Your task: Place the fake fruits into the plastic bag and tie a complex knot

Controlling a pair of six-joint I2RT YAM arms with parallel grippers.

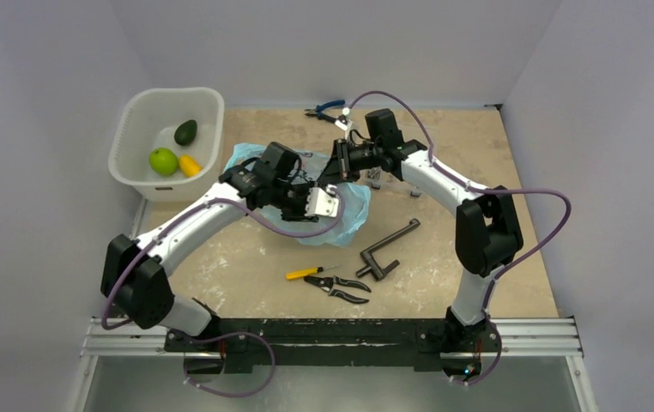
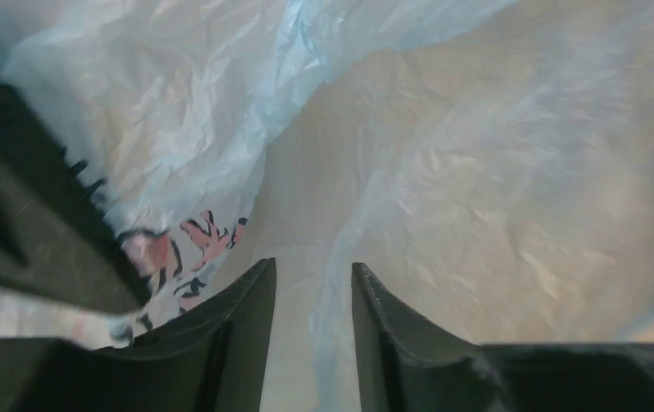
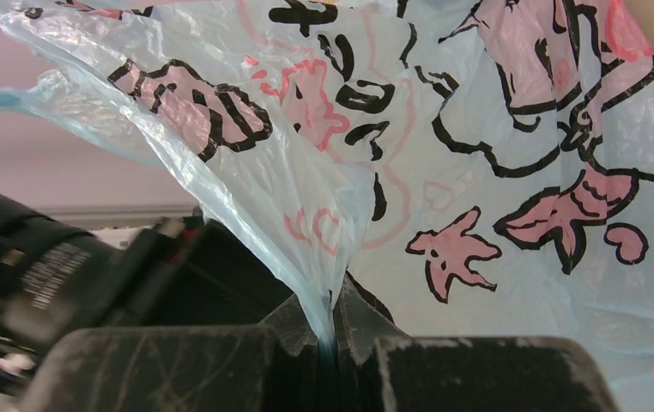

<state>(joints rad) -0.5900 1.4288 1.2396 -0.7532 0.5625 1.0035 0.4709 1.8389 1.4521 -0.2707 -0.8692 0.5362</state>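
The light-blue plastic bag (image 1: 351, 215) lies crumpled at mid-table, with both grippers over it. My right gripper (image 3: 330, 311) is shut on a pinched fold of the printed bag (image 3: 478, 129) and holds it up. My left gripper (image 2: 313, 276) is open, and a loose edge of the bag (image 2: 178, 112) runs down between its jaws without being clamped. The fake fruits sit in the white tub (image 1: 173, 93) at far left: a dark green oval one (image 1: 185, 132), a bright green round one (image 1: 163, 160) and a yellow one (image 1: 190, 165). No knot is in view.
Blue-handled pliers (image 1: 327, 108) lie at the table's far edge. A yellow-handled screwdriver (image 1: 303, 274), black pliers (image 1: 342, 287) and a black crank handle (image 1: 388, 250) lie near the front. Walls stand close on three sides.
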